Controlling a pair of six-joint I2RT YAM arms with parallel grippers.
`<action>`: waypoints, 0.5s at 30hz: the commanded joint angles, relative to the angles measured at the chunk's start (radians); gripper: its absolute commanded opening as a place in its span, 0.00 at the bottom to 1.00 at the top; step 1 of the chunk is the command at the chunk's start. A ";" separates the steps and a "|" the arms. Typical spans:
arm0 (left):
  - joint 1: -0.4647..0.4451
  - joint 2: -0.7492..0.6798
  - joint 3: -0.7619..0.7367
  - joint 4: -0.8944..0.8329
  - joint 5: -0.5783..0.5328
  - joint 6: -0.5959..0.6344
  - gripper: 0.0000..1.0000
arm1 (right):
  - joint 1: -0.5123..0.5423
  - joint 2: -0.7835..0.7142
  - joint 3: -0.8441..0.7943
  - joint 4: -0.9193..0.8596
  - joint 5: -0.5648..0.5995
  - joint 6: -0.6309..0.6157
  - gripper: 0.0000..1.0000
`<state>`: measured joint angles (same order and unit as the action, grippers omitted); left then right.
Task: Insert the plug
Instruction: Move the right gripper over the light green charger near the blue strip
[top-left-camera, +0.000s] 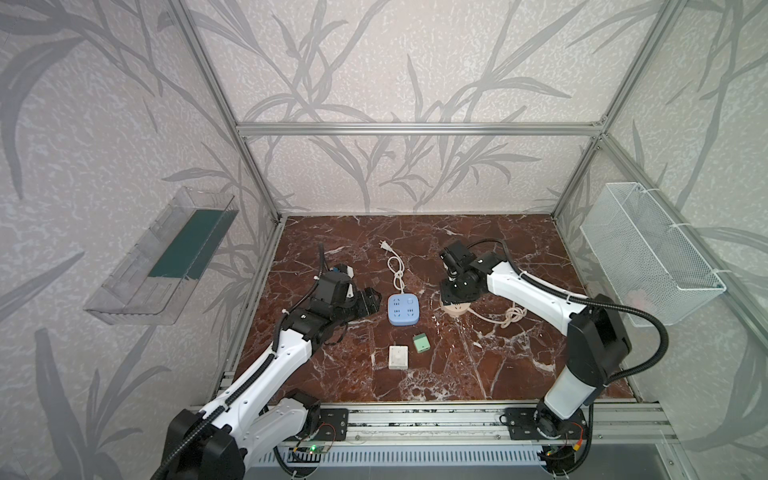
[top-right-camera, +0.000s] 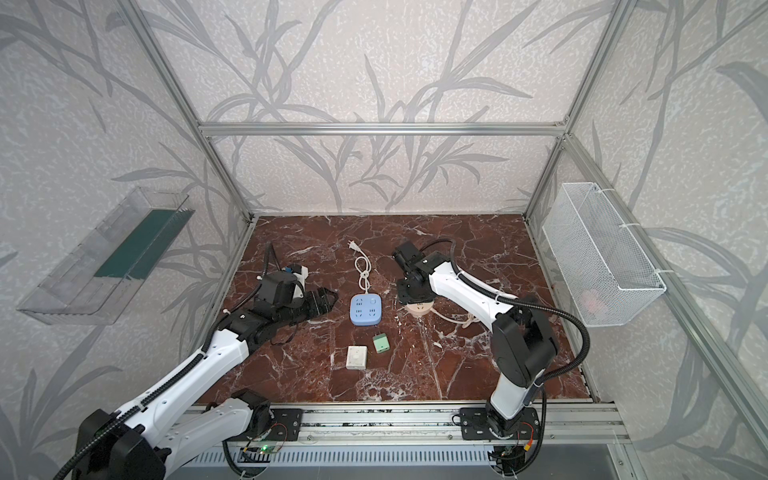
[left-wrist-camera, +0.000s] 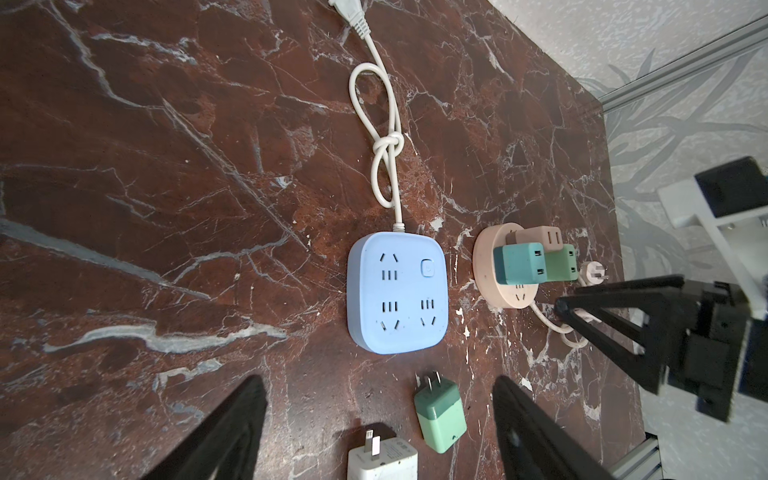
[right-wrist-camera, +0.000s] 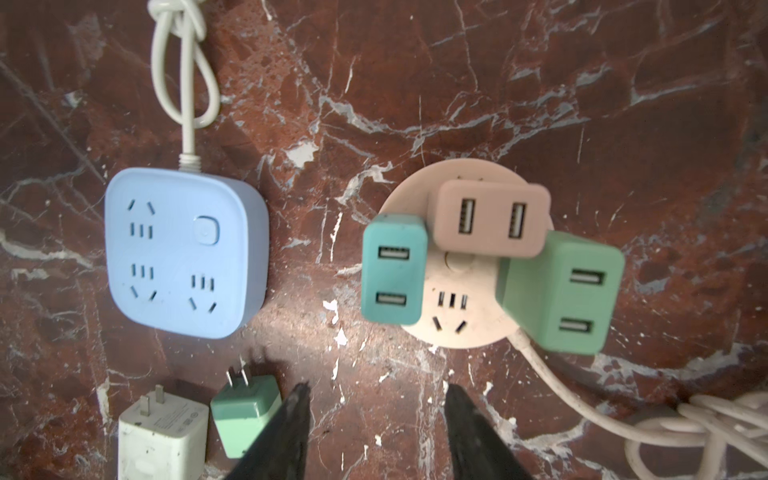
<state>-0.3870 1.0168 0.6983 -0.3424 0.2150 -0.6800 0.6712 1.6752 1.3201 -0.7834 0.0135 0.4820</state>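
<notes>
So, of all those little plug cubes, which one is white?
The white charger lying loose beside the loose green charger; the three plugged into the round hub are teal, pink and green.

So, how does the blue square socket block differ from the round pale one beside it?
The blue block is square; the round block is a pale pinkish disc. The blue block's sockets are all empty; the round block carries three USB adapters, leaving one socket free. The blue block's cord is tied in a neat loop; the round block's cord lies bundled. Both lie flat on the table, face up.
</notes>
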 joint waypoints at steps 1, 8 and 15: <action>-0.004 0.002 -0.014 -0.031 0.021 0.013 0.82 | 0.072 -0.081 -0.067 0.024 0.017 0.016 0.53; -0.007 -0.004 -0.097 0.051 0.103 -0.031 0.76 | 0.242 -0.127 -0.154 0.075 0.053 0.051 0.66; -0.007 -0.015 -0.124 0.056 0.139 -0.044 0.76 | 0.303 -0.113 -0.228 0.141 0.037 0.097 0.68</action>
<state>-0.3920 1.0168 0.5816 -0.3103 0.3260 -0.7116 0.9665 1.5703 1.1076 -0.6758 0.0433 0.5491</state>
